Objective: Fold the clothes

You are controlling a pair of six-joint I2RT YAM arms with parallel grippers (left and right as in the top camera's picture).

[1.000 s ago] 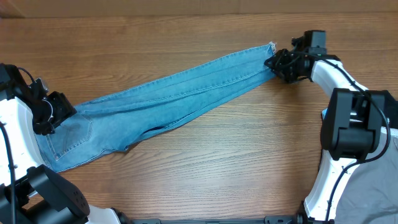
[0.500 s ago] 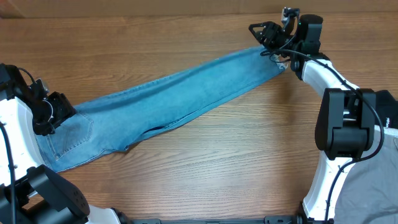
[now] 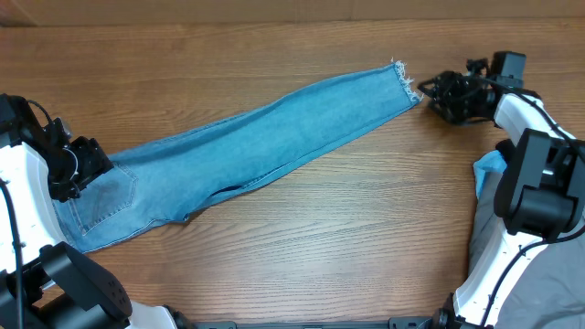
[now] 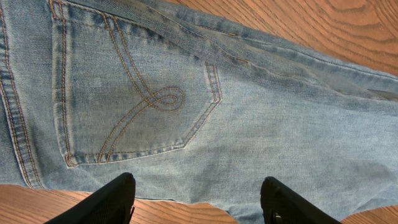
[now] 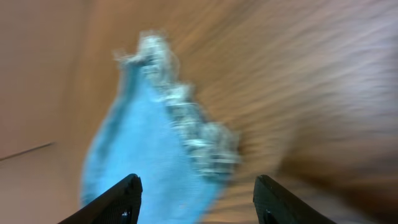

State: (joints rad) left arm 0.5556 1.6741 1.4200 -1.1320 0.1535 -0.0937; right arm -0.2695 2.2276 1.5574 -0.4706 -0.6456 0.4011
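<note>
The clothes, a pair of light-blue jeans (image 3: 247,151), lie stretched out flat on the table, running from the waist at the lower left to a frayed whitish hem (image 3: 405,80) at the upper right. My left gripper (image 3: 96,169) sits at the waist end. In the left wrist view this gripper (image 4: 199,202) is open, both fingers hovering over the denim edge just below a stitched back pocket (image 4: 134,93). My right gripper (image 3: 435,93) is just right of the hem and apart from it. The right wrist view is blurred; there the gripper (image 5: 198,199) is open, with the hem (image 5: 186,118) ahead of it.
A grey garment (image 3: 548,283) lies at the lower right beside the right arm's base, and a scrap of blue cloth (image 3: 489,166) shows next to it. The table's far edge (image 3: 274,22) runs along the top.
The right gripper has let go of the hem, lifted over it, then drawn back to the right. The leg end now lies flat. The left arm has stayed put.
</note>
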